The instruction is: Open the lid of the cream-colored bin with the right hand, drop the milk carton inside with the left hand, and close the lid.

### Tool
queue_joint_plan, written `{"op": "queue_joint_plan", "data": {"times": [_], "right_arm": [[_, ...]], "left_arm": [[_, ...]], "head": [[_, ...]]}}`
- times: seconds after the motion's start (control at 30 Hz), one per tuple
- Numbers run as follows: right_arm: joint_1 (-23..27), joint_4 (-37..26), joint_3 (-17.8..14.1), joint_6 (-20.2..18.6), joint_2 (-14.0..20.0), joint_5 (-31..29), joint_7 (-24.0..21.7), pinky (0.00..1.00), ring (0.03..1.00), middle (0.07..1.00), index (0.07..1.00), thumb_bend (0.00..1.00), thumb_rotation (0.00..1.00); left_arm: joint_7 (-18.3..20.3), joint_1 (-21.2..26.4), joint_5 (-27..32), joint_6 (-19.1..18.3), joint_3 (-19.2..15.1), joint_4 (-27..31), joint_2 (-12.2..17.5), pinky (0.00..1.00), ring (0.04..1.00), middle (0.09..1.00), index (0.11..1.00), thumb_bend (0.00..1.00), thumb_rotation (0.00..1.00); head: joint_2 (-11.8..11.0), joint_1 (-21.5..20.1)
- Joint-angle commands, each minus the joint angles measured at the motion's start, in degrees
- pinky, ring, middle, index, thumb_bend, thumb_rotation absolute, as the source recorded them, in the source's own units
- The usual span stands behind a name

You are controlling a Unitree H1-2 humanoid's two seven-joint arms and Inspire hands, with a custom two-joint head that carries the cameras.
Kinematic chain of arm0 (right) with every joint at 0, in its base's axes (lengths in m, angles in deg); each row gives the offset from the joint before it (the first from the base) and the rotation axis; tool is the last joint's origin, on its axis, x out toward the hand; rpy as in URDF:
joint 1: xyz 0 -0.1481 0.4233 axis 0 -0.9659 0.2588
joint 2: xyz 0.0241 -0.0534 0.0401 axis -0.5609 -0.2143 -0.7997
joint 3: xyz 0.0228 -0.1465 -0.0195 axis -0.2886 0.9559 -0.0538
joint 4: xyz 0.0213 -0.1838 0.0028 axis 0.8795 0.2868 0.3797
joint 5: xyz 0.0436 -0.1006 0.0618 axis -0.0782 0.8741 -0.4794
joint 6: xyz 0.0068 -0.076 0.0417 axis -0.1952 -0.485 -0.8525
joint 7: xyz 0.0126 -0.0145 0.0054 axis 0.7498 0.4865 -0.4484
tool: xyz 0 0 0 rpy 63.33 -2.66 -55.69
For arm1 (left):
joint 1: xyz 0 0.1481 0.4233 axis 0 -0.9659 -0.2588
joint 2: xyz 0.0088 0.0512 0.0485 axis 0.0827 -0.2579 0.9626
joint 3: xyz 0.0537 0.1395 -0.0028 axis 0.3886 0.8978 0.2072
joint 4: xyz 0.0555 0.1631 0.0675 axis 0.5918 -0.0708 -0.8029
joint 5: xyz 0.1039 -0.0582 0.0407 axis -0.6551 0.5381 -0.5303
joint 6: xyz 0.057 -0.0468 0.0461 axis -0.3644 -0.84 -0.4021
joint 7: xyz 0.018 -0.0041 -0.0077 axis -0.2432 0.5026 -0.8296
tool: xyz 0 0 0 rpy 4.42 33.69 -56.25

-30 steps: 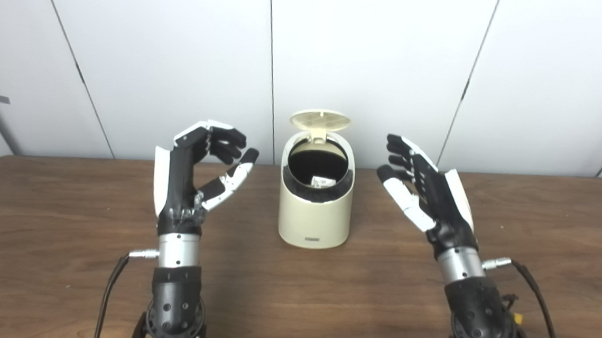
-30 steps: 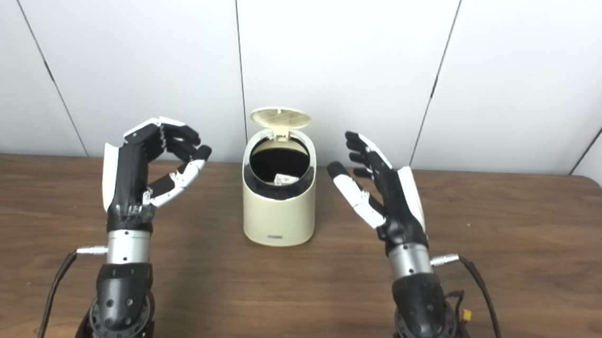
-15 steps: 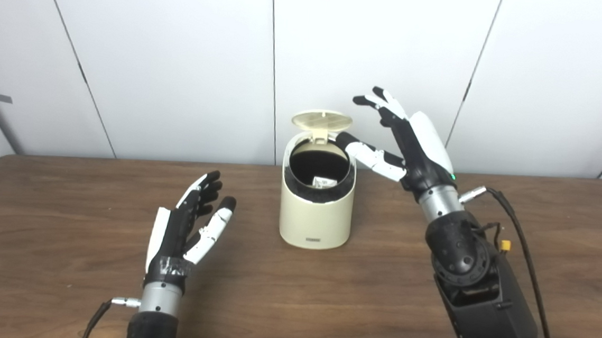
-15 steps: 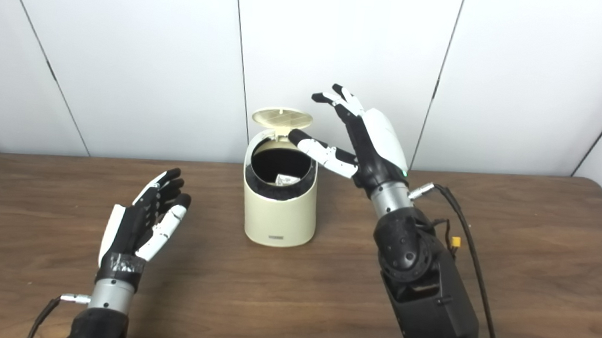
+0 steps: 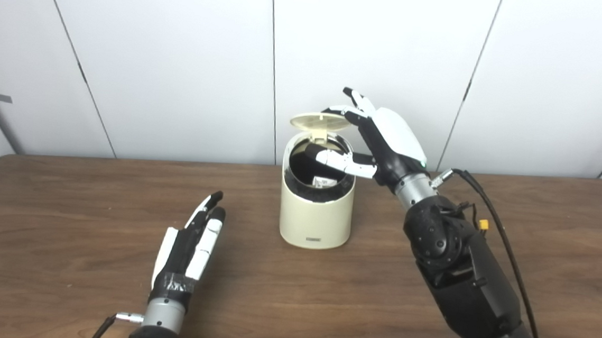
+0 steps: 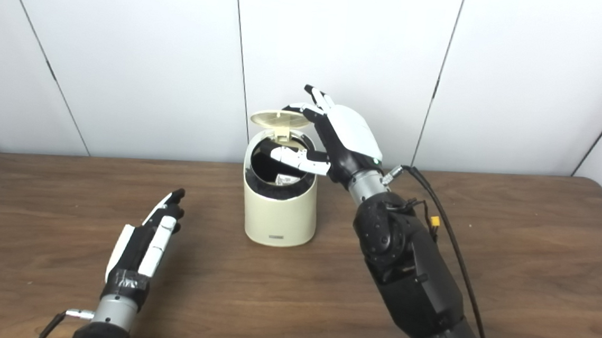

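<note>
The cream-colored bin point(image 5: 315, 212) stands at the middle of the table near the wall. Its round lid point(image 5: 319, 121) is tipped up at the back, leaving the dark mouth uncovered. A corner of the white milk carton point(image 5: 324, 182) shows inside the bin. My right hand point(image 5: 374, 142) is open at the bin's top right. Its fingertips point(image 5: 340, 109) reach the lid's right edge, and its thumb stretches across the mouth. My left hand point(image 5: 191, 246) lies low over the table to the bin's front left, open and holding nothing.
The brown wooden table point(image 5: 65, 205) spreads wide on both sides of the bin. White wall panels point(image 5: 156, 47) rise right behind it. A black cable point(image 5: 494, 214) trails from my right wrist.
My right hand rose from beside the bin and moved left to the lid's edge, thumb now over the mouth. My left hand dropped, straightened its fingers and drew back toward the front.
</note>
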Motion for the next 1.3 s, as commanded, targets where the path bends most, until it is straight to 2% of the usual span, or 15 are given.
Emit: {"op": "queue_joint_plan", "data": {"times": [0.0, 0.2, 0.4, 0.7, 0.9, 1.13, 1.27], "right_arm": [[2.5, -2.0, -0.4, 1.8, 0.4, 0.6, 0.2, 0.97, 1.000, 1.000, 0.708, 0.56, 0.78], [0.3, -3.4, -1.3, 2.4, 1.0, 0.3, 0.4, 0.97, 1.000, 0.977, 0.628, 0.55, 0.78], [-1.9, -5.9, -0.8, 2.8, 1.7, 2.7, 0.4, 0.95, 1.000, 0.956, 0.601, 0.55, 0.74], [-3.3, -7.5, 2.9, 3.8, 2.8, 8.7, -1.7, 0.99, 1.000, 0.950, 0.639, 0.55, 0.68], [-3.9, -7.4, 4.4, 5.1, 2.6, 10.9, -2.4, 1.00, 1.000, 0.942, 0.648, 0.59, 0.65], [-4.6, -7.6, 6.1, 5.8, 2.9, 14.3, -4.0, 1.00, 1.000, 0.947, 0.655, 0.59, 0.70], [-5.3, -8.0, 6.4, 6.2, 3.3, 15.9, -4.3, 1.00, 1.000, 0.943, 0.649, 0.58, 0.67]], "left_arm": [[0.1, 1.3, 0.3, 0.6, 0.0, 2.0, -0.2, 0.92, 0.949, 0.987, 0.982, 0.61, 0.97], [-0.1, 1.7, 0.3, 0.5, -0.1, 1.9, -0.5, 0.90, 0.947, 0.981, 0.973, 0.60, 0.97], [0.0, 1.7, 0.2, 0.3, 0.0, 2.2, -0.3, 0.91, 0.946, 0.982, 0.976, 0.60, 0.97], [-0.1, 1.7, 0.0, -0.2, 0.0, 3.3, -0.4, 0.89, 0.924, 0.967, 0.969, 0.60, 0.97], [-0.3, 1.6, -0.6, -0.6, 0.1, 3.8, -0.4, 0.90, 0.923, 0.974, 0.975, 0.62, 0.97], [-0.3, 1.6, -0.3, -1.2, -0.1, 4.2, -0.6, 0.90, 0.922, 0.971, 0.970, 0.62, 0.97], [-0.5, 1.7, -0.5, -1.2, 0.0, 4.1, -0.6, 0.90, 0.918, 0.967, 0.968, 0.63, 0.97]], "head": [[0.1, -0.1], [0.5, 0.1], [1.0, 0.4], [1.6, 0.7], [2.4, 0.9], [2.8, 1.0], [3.0, 1.0]]}}
